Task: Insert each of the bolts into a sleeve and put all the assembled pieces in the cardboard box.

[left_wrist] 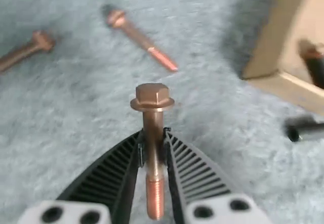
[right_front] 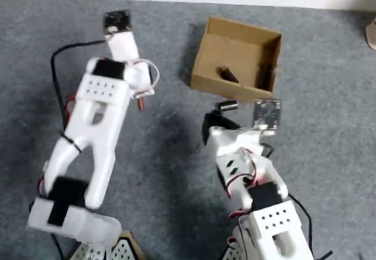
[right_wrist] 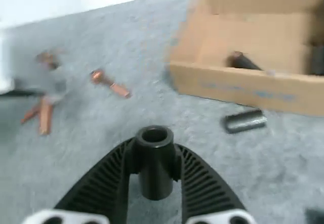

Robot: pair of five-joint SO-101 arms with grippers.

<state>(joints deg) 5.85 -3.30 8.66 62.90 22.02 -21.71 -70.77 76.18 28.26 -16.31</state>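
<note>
My left gripper (left_wrist: 152, 135) is shut on a copper bolt (left_wrist: 152, 107), held by its shank with the hex head pointing away; in the high view this gripper (right_front: 141, 97) hangs over the carpet left of the cardboard box (right_front: 202, 84). My right gripper (right_wrist: 153, 144) is shut on a black sleeve (right_wrist: 153, 155), its open bore facing outward, just in front of the box (right_wrist: 243, 90). Two loose bolts (left_wrist: 140, 39) (left_wrist: 25, 51) lie on the carpet. A loose black sleeve (right_front: 227, 104) lies by the box's near wall. An assembled piece (right_front: 227, 74) rests inside the box.
Grey carpet covers the table. A second dark piece (right_front: 264, 72) lies in the box's right part. The left arm's gripper with its bolt (right_wrist: 44, 115) appears blurred in the right wrist view, near a loose bolt (right_wrist: 109, 83).
</note>
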